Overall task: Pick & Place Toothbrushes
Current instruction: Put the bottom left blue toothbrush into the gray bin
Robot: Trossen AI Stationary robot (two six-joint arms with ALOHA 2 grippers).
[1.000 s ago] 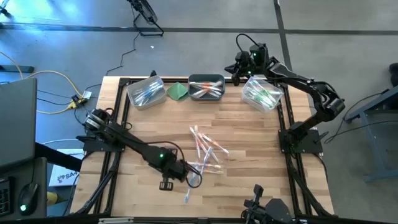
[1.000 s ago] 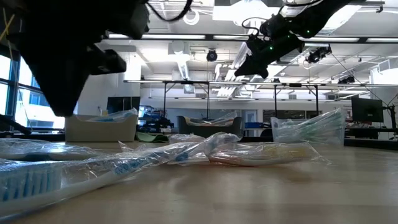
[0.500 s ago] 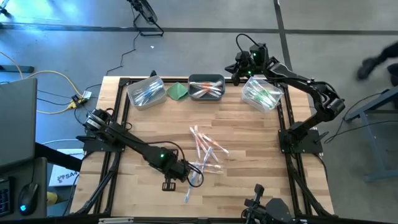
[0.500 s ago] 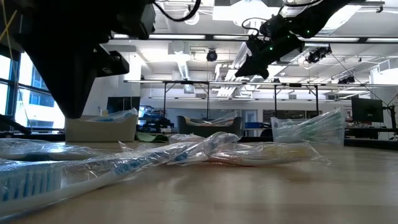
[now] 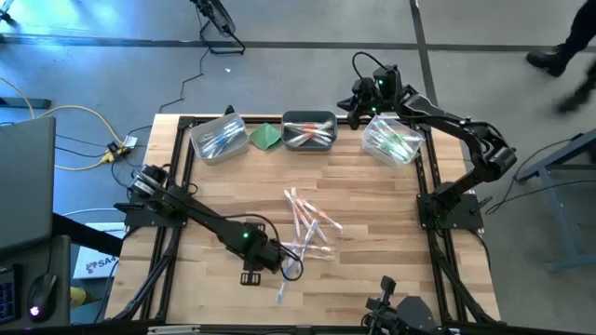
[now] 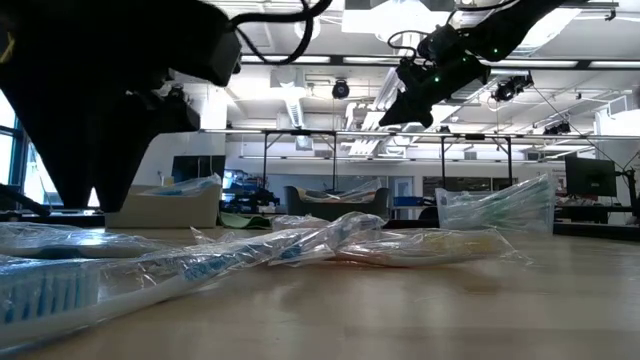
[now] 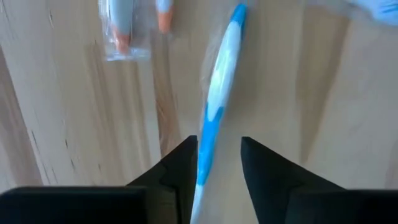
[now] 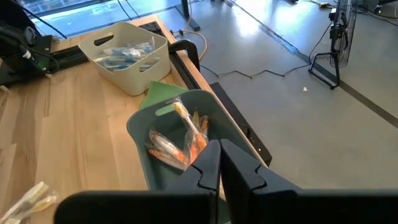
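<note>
Left wrist view puts my left gripper (image 7: 217,163) low over the table (image 5: 372,195), fingers parted, with a blue toothbrush (image 7: 214,106) running lengthwise through the gap between them. I judge the step in hand to be picking this one up, and doing it well means settling lower so the fingers meet the handle itself, not only its clear wrapper, and closing squarely across the stick so it does not roll out. From above, that gripper (image 5: 279,264) sits at the near edge of the loose toothbrushes (image 5: 309,228) scattered mid-table, so I should lift straight up to avoid dragging neighbours.

My right gripper (image 8: 219,163), fingers pressed together and holding nothing I can see, hangs above the far edge by the grey bin (image 8: 193,140).

Three bins line the far side. The white bin (image 5: 220,137) holds blue brushes, the grey bin in the middle holds orange ones, and the clear bin (image 5: 391,140) holds green ones. A folded green cloth (image 5: 266,136) lies between the white and grey bins.
</note>
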